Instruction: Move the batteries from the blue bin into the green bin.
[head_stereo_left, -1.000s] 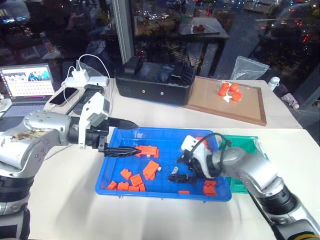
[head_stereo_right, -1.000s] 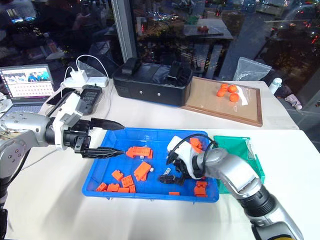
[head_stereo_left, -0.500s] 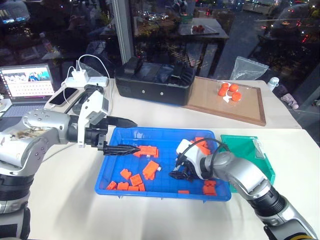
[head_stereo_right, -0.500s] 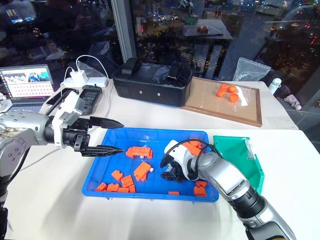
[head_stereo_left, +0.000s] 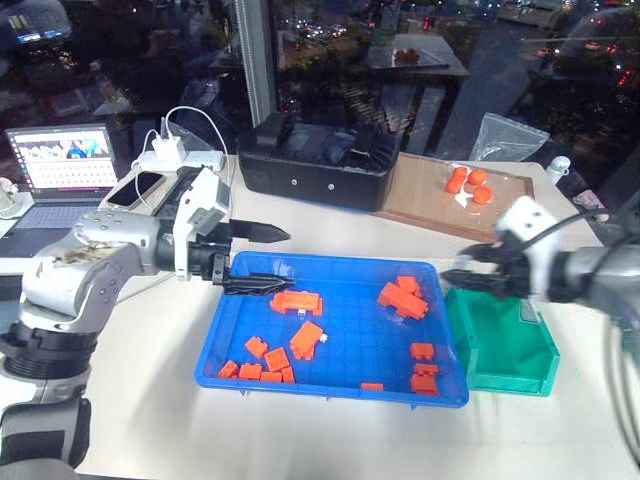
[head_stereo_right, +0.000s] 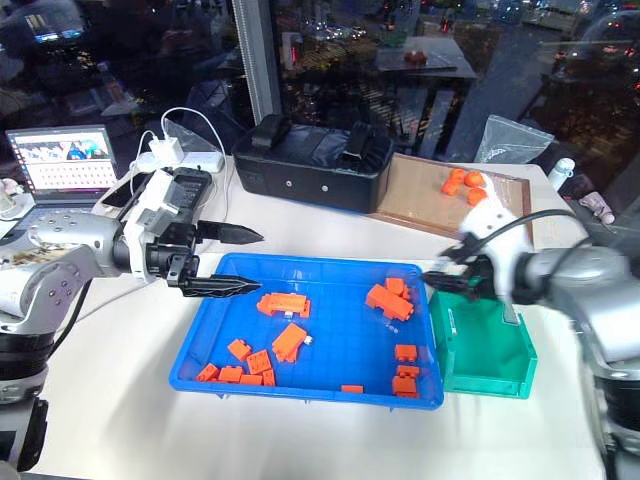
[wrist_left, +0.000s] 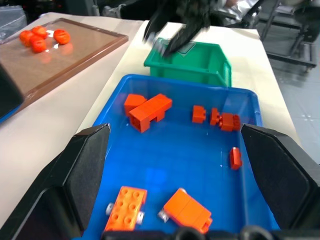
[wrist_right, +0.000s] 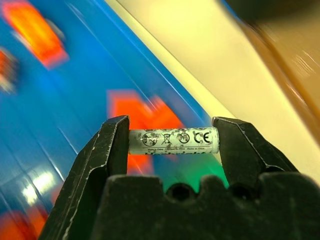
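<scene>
Slim silvery battery, printed with marks, clamped end to end between the black fingers of the right gripper, long axis crosswise to them. Now over the far-left edge of the teal-green bin, lifted out of the glossy gridded blue bin. Left gripper spread apart, empty, over that tray's corner.

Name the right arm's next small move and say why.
Probably carry on a little further over the green bin, then open the fingers. The right gripper is clamped end to end on a battery, and in the head views it hangs at the bin's far-left rim beside the blue bin, not clearly above the green bin's floor, so a release now might miss.
</scene>
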